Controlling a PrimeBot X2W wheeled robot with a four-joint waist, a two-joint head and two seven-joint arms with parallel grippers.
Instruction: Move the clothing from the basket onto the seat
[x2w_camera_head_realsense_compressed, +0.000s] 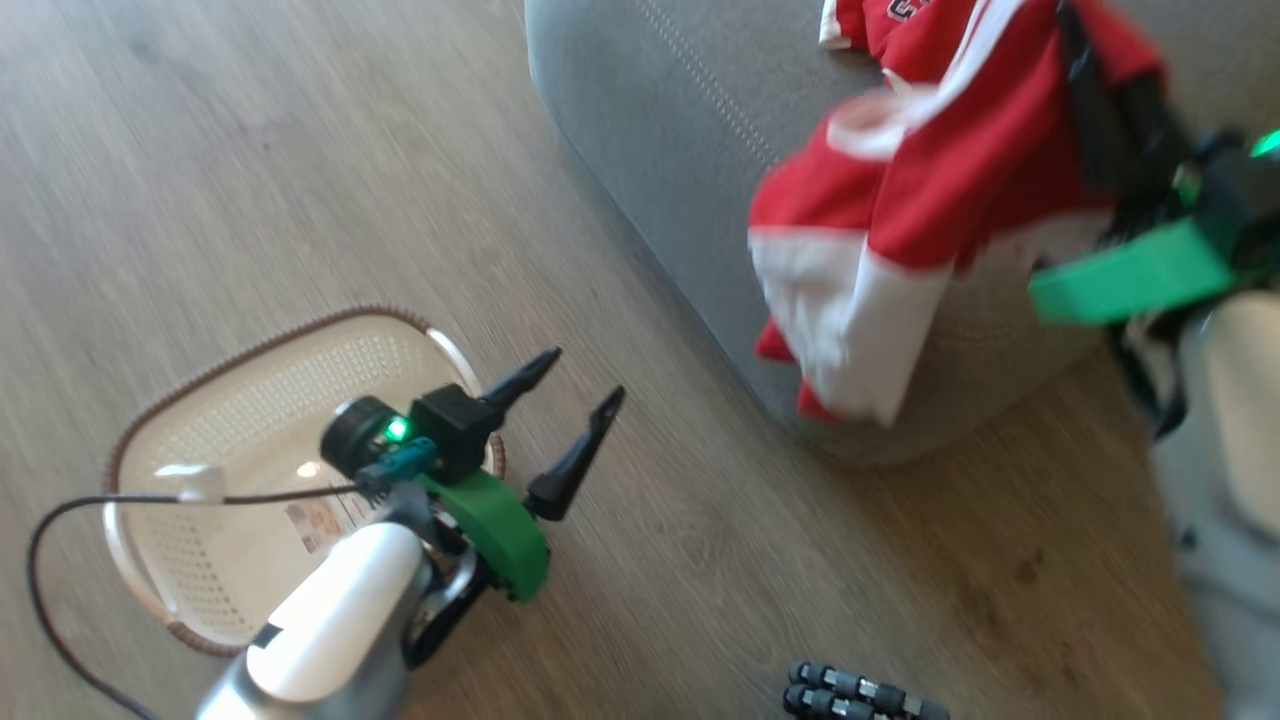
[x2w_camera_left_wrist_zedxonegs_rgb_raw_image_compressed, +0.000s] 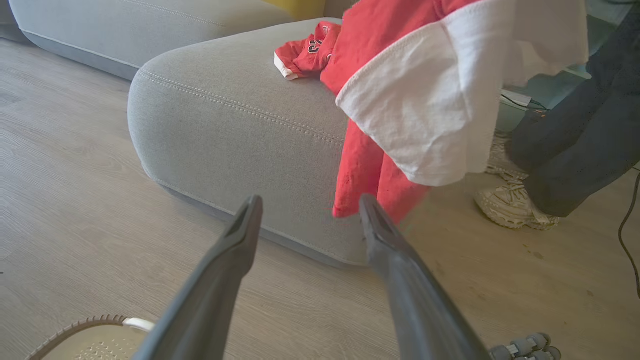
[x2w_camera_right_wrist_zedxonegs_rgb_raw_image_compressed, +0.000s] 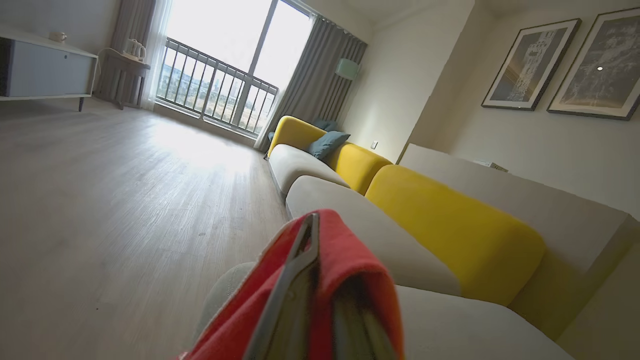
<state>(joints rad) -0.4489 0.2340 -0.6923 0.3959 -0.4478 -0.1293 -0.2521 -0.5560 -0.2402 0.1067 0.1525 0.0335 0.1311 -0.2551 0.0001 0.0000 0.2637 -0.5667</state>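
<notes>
Grips a soft red fabric garment with white panels (x2w_camera_head_realsense_compressed: 940, 190) in the right end effector (x2w_camera_right_wrist_zedxonegs_rgb_raw_image_compressed: 320, 250), fingers pressed fully together through the cloth. Holds it raised by the rounded corner of the large grey upholstered seat (x2w_camera_head_realsense_compressed: 660, 120), white hem dangling past the seat's front. Carries the left end effector (x2w_camera_head_realsense_compressed: 585, 375) spread wide, gripping nothing, beside the small cream perforated plastic basket (x2w_camera_head_realsense_compressed: 230, 420) on the wood-look floor (x2w_camera_head_realsense_compressed: 250, 150). Finds a second red jersey with dark numerals (x2w_camera_left_wrist_zedxonegs_rgb_raw_image_compressed: 307, 52) lying on the seat. Notes a person's pale shoe (x2w_camera_left_wrist_zedxonegs_rgb_raw_image_compressed: 510, 205) and dark trouser leg (x2w_camera_left_wrist_zedxonegs_rgb_raw_image_compressed: 575, 145) just beyond the hanging garment, plus grey ribbed rollers (x2w_camera_head_realsense_compressed: 850, 690) on the floor nearby.
</notes>
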